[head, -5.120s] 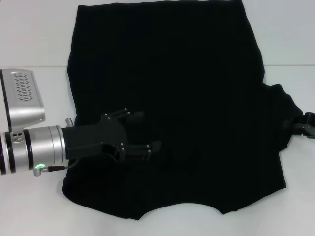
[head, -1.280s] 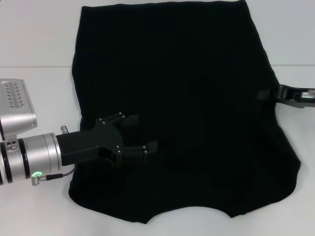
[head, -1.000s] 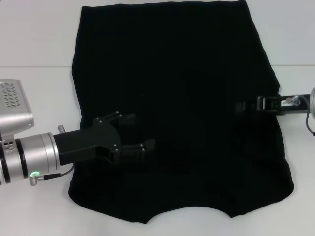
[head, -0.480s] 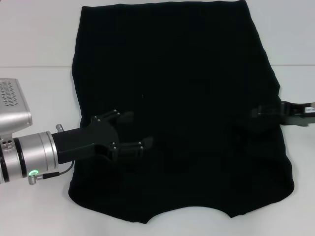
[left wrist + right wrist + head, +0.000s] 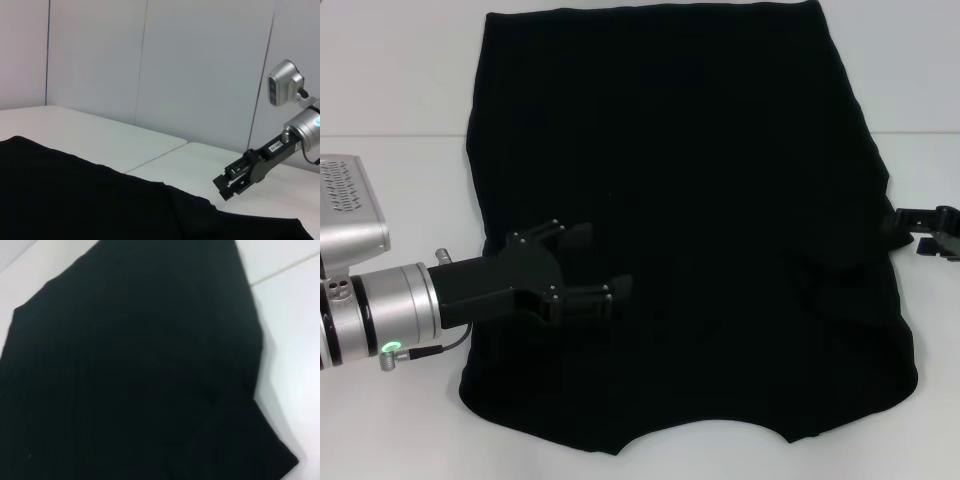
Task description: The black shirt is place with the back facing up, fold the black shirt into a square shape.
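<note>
Large soft plain black cloth shirt (image 5: 680,220) spread flat on the white table (image 5: 390,90), with 2 grippers at its opposite edges.

The black shirt covers most of the table, its curved neckline edge nearest the robot and its straight hem on the far side; both sleeves are tucked in, so the outline is close to a rectangle, and no lettering shows. The left gripper (image 5: 592,262), black with a silver wrist, lies over the shirt's left near part, its 2 fingers spread apart with only cloth beneath them, gripping nothing. The right gripper (image 5: 912,222) sits just off the shirt's right edge, about halfway along it; in the left wrist view the right gripper (image 5: 231,185) hangs above the cloth edge, but whether its fingers are apart or together I cannot tell.
</note>
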### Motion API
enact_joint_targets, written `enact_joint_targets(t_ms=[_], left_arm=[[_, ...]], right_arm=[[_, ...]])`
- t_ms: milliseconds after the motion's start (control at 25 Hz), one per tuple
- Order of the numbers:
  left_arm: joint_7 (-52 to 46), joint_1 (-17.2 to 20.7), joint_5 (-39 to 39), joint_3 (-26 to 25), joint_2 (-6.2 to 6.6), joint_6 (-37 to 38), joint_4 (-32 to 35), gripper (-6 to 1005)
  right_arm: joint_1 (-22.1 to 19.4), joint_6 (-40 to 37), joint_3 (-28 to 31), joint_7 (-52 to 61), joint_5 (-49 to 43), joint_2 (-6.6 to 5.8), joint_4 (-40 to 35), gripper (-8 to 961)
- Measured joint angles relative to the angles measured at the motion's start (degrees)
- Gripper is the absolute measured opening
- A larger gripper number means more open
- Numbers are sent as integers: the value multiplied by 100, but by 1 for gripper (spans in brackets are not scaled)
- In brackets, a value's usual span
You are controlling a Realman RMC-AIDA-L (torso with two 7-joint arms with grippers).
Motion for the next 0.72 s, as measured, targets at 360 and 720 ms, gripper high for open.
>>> enact_joint_targets(t_ms=[360, 720], left_arm=[[26, 7, 0, -4, 0, 1, 0, 845], [13, 3, 0, -7, 0, 0, 0, 841]], right_arm=[[256, 625, -58, 152, -17, 56, 419, 779], [524, 960, -72, 148, -291, 200, 669, 727]])
